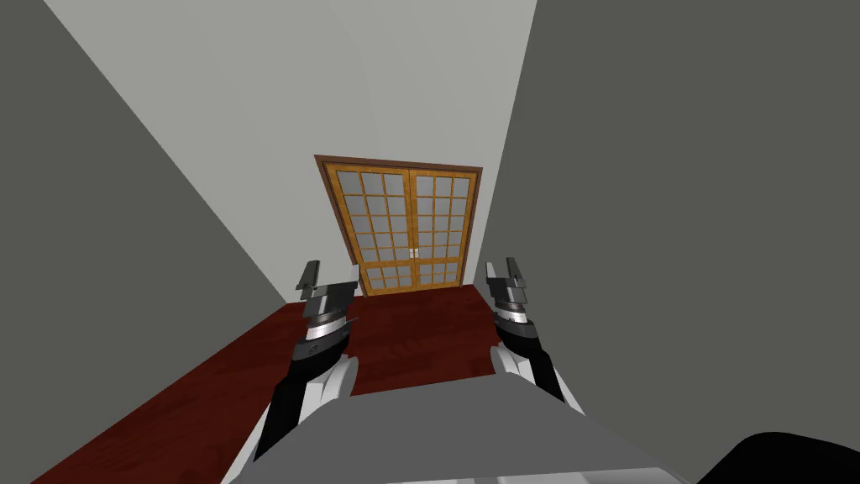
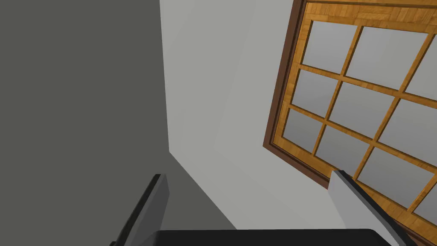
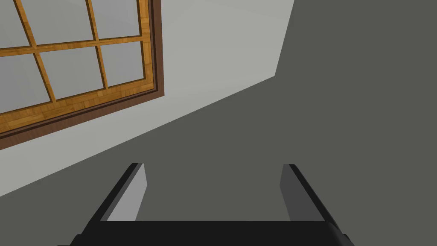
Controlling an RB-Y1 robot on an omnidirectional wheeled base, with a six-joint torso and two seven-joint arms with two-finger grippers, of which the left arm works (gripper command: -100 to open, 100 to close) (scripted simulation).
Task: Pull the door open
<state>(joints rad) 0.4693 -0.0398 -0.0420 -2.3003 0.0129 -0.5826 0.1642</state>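
A double door (image 1: 406,231) of orange-brown wood with grey panes in a grid stands shut at the far end of the floor. Two small pale handles (image 1: 413,253) sit where its leaves meet. My left gripper (image 1: 329,279) is raised in front of me, open and holding nothing, well short of the door. My right gripper (image 1: 502,273) hangs level with it on the other side, also open and holding nothing. The left wrist view shows an upper corner of the door (image 2: 367,98) beyond the open fingers (image 2: 350,192). Another corner of the door (image 3: 77,64) lies beyond the open right gripper (image 3: 213,188).
Dark grey emptiness lies on both sides of the floor. A dark red wooden floor (image 1: 420,336) runs from me up to the door. The end wall (image 1: 336,101) around the door is light grey.
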